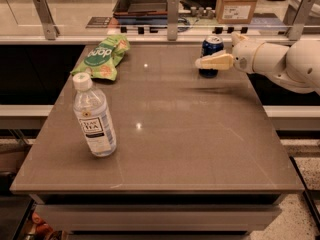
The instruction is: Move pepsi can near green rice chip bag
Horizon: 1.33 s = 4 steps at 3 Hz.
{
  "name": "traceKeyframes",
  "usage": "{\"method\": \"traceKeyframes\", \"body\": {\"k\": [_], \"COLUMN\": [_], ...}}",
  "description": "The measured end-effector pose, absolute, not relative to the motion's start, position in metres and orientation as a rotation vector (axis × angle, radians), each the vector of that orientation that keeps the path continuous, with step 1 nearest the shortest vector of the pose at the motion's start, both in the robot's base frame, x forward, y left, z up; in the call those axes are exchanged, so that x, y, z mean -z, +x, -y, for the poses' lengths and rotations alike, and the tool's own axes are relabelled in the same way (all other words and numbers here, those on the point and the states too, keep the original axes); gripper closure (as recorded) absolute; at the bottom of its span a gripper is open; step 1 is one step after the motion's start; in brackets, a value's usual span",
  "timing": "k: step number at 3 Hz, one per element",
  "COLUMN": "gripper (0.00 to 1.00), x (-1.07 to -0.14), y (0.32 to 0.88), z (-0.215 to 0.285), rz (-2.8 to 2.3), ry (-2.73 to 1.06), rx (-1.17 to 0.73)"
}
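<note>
Gripper (pixel 206 61) at pepsi can (pixel 212 46); tea btl (pixel 94 119) well apart.

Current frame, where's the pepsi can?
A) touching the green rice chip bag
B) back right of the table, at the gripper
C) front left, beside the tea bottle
B: the pepsi can stands upright at the back right of the table with the gripper right at it. The green rice chip bag lies apart at back left.
</note>
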<state>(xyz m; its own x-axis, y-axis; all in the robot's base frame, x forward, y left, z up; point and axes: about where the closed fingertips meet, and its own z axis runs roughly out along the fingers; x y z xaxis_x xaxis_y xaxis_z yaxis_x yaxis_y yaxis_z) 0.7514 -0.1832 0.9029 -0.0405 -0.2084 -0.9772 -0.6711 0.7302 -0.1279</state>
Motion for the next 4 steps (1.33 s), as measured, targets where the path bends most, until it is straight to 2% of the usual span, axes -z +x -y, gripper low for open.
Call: {"method": "traceKeyframes", "body": {"k": [1,4], "gripper": [0.18,0.88], "x": [-0.9015,-0.9030], "y": [0.7678,0.7706], "z": [0.1870,0.1806], "rz": [-1.562,-1.555], "ry": [-0.715,-0.719], "rx": [-0.486,-0.494]}}
